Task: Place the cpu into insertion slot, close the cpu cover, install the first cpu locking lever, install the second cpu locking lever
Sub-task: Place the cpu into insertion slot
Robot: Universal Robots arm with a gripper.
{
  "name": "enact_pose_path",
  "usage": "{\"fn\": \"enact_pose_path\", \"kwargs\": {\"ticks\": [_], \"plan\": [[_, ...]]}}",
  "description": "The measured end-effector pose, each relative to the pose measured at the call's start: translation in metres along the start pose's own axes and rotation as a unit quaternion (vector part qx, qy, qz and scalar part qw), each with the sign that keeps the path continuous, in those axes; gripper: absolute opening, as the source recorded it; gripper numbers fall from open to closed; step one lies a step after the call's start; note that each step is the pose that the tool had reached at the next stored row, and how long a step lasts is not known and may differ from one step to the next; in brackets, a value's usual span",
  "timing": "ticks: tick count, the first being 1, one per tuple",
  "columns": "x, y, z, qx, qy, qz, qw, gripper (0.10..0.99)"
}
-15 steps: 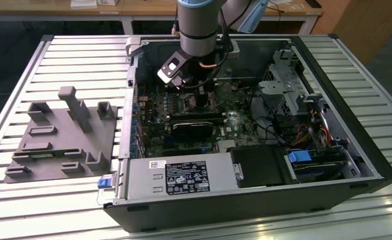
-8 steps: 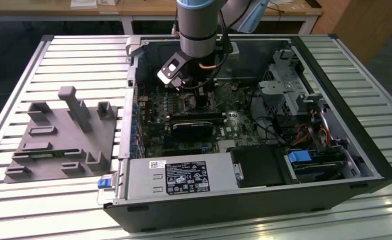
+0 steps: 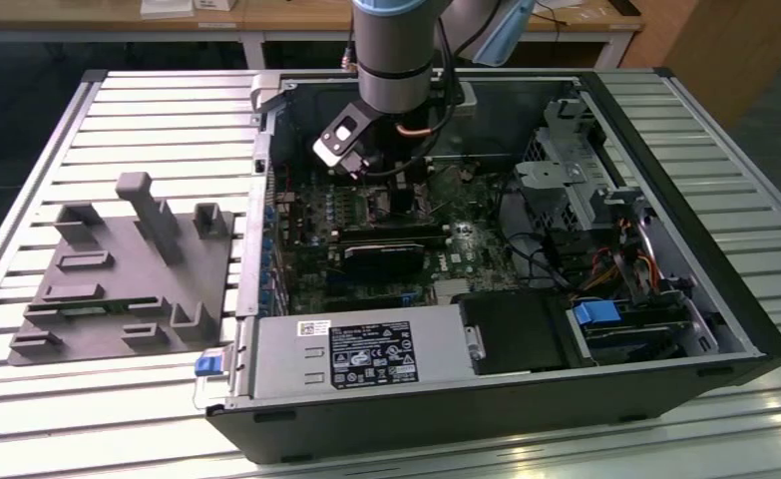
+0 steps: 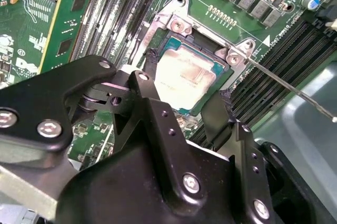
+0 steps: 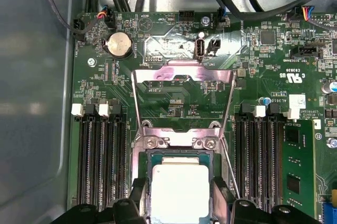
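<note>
Slatted metal bench [image 3: 151, 110] carries open computer case [image 3: 497, 419], with grey fixture [image 3: 124, 269] at its 9 o'clock. Gripper [image 3: 387, 190] is down over motherboard [image 3: 363, 289], toward case's 12 o'clock. cpu cover [image 5: 181, 72] stands swung open. cpu [image 4: 185, 75] lies in insertion slot [image 5: 179, 140], fingers [image 4: 217, 112] open around its opposite edges.

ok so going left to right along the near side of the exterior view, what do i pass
grey fixture block → small blue clip → silver power supply → black box → blue drive latch
</note>
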State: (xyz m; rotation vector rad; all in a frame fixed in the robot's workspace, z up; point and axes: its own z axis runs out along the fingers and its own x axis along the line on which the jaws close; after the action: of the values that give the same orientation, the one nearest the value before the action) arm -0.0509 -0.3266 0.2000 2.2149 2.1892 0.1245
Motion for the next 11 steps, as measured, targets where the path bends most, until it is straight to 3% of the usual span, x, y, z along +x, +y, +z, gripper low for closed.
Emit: {"fn": "enact_pose_path", "kwargs": {"ticks": [11], "plan": [[0.0001,0.0003,-0.0035,0.0000,0.0000,0.000,1.0000,0.600]]}}
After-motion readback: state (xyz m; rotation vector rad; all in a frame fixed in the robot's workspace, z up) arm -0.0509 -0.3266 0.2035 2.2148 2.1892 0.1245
